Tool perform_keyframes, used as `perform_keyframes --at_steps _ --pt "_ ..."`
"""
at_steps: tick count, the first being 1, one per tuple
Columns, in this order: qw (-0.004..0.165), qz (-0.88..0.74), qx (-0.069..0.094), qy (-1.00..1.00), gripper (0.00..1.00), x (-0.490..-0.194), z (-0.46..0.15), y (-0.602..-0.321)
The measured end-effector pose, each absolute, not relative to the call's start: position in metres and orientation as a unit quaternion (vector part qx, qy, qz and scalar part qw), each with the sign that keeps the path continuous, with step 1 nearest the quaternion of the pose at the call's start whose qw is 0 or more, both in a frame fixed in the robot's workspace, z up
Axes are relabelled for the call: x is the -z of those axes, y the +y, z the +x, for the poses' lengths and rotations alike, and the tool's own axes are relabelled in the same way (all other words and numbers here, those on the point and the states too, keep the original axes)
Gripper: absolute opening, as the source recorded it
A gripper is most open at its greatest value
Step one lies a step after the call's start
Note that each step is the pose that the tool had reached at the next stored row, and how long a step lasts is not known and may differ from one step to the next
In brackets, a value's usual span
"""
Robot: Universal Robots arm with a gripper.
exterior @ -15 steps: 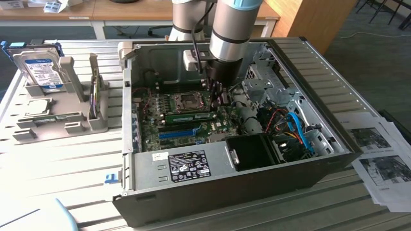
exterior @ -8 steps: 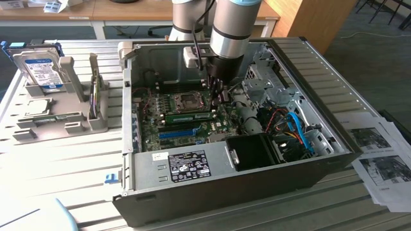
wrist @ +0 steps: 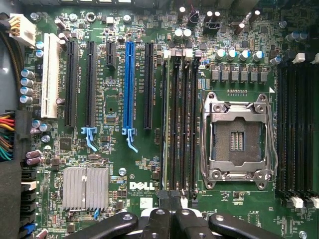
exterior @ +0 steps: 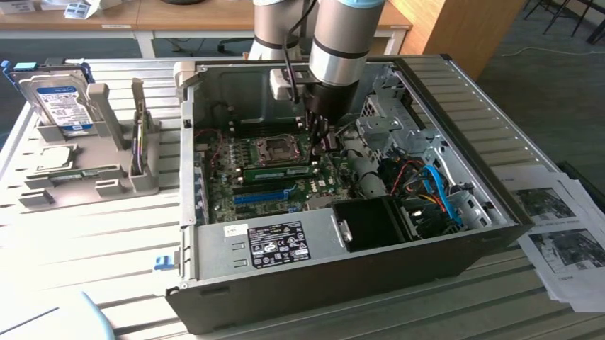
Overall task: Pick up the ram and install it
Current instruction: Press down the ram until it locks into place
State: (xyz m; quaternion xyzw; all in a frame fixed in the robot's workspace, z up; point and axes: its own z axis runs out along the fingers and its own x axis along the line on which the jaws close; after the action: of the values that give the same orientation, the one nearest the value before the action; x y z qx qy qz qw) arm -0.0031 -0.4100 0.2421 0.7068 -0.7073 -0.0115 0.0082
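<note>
ram (exterior: 280,171): green strip lying along the memory slots beside the CPU socket (wrist: 238,141), inside the open PC case (exterior: 492,142); I judge it placed, can't confirm latches.
gripper (wrist: 170,201): clenched, empty as far as I see, fingertips together over the slot ends.
progress: my read, pick done, install at or near finish.
rack (exterior: 85,177): hard drive (exterior: 59,105) untouched.

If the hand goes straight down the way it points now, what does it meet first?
Probably the ram, which seems to stand in the memory slots beside the CPU socket. The hand hangs just over its end; depth is unclear.
</note>
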Motion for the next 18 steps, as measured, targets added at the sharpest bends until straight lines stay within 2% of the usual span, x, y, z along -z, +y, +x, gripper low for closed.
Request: perform_keyframes --at_steps 18 --pt "0.008 0.707 0.012 -0.707 0.09 -0.242 -0.044 -0.410"
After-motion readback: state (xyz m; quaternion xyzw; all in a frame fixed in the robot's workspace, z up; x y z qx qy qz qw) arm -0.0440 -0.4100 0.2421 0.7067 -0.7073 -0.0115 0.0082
